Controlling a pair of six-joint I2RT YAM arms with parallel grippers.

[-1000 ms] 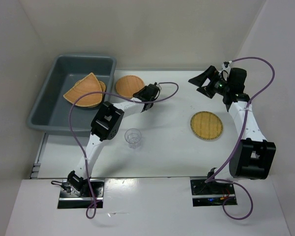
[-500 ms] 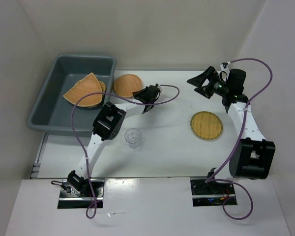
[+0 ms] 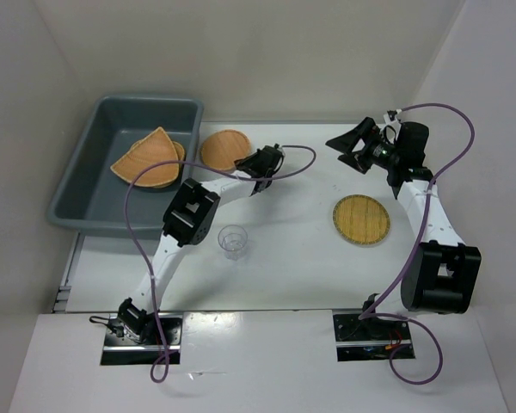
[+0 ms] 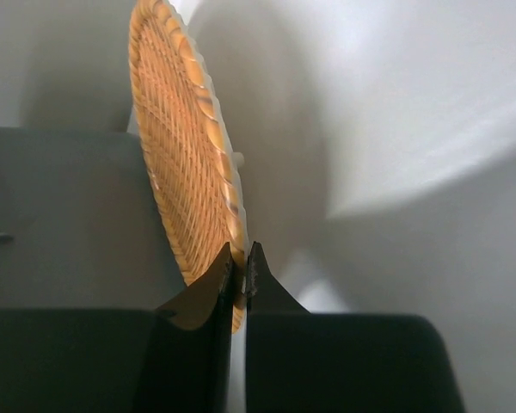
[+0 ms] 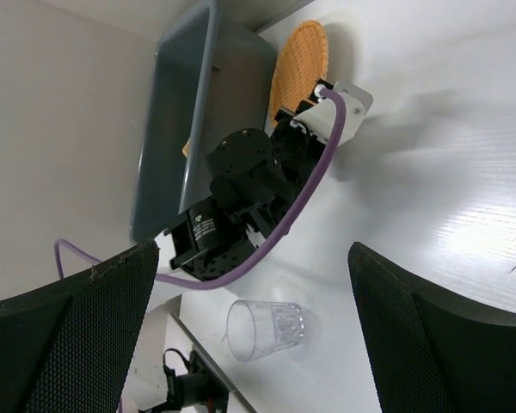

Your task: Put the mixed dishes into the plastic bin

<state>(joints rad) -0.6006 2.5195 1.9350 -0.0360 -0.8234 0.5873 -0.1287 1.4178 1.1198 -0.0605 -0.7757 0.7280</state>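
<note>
Left wrist view showed the left claw [image 4: 239, 258] pinched shut on the rim of a round orange tray [image 4: 185, 155]. From above, that tray was just beside the right wall of the grey bin [image 3: 77, 215], outside it. Inside the bin the rounded-triangle tray [image 3: 150, 155] lay over another tray [image 3: 178, 151]. The right claw [image 3: 342, 148] hung wide open, gripping nothing, well apart from the yellower round tray [image 3: 361, 220] on the desk [image 3: 292, 267]. The clear cup [image 3: 233, 240] stood upright near the left arm [image 3: 189, 215].

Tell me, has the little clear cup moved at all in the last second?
No. The clear cup stands in the same spot as before, just as far from the grey bin and the yellowish round tray.
</note>
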